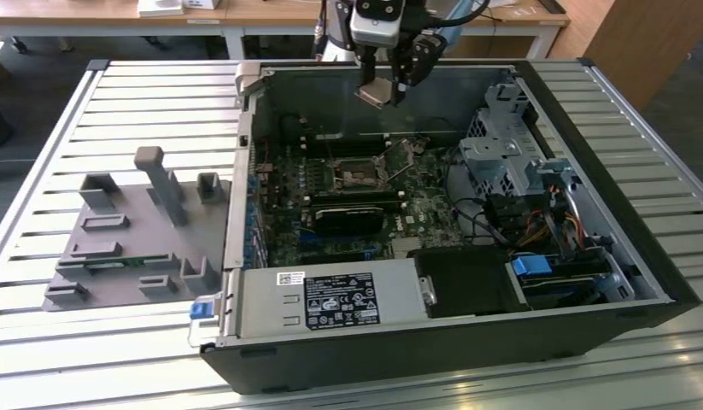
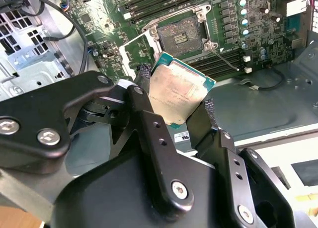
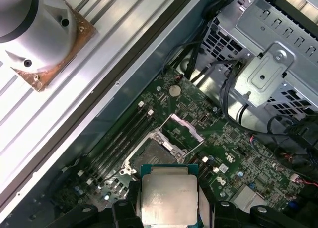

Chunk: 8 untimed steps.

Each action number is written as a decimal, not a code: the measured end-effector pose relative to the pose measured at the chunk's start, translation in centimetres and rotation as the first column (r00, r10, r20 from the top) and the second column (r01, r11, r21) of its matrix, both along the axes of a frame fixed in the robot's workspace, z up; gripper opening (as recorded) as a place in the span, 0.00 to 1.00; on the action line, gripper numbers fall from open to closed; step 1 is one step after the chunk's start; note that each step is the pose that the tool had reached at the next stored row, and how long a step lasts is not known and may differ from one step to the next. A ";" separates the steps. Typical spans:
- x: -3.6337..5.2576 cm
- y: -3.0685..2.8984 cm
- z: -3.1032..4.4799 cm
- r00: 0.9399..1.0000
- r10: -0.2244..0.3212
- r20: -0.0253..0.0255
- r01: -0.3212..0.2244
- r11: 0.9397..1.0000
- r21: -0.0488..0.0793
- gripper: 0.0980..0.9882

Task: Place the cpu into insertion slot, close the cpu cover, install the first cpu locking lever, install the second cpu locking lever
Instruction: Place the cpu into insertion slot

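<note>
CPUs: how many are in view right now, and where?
1. The cpu is gripped by the gripper above the motherboard, apart from the empty insertion slot. Others could be hidden inside the case.

Exterior view: bright, even light from above. The worktop (image 1: 78, 128) slats return a pale sheen, strongest toward the exterior view's left. The case (image 1: 442, 350) interior is darker, and its far wall lies in shade.

Second wrist view: glare washes the cpu (image 2: 180, 91) top to pale cream. The black fingers (image 2: 151, 133) carry soft highlights along their edges.

First wrist view: the worktop slats are near white, while the board (image 3: 233, 138) below the case wall is dim. The cpu top there is evenly lit.
</note>
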<state>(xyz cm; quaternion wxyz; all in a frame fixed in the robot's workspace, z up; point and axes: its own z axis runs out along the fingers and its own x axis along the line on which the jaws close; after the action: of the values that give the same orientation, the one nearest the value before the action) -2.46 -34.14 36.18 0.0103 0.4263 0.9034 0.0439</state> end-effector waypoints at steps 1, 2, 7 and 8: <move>0.00 0.00 0.00 1.000 -0.004 0.000 0.004 1.000 0.000 0.50; 0.00 0.00 -0.01 1.000 -0.009 0.000 0.009 1.000 0.000 0.50; 0.00 0.00 -0.03 1.000 -0.031 0.000 0.031 1.000 0.000 0.50; 0.00 0.00 -0.03 0.999 -0.035 0.000 0.035 0.999 0.000 0.50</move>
<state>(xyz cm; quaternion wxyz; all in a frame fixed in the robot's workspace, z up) -2.45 -34.14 36.15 0.0110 0.4421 0.8959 0.0437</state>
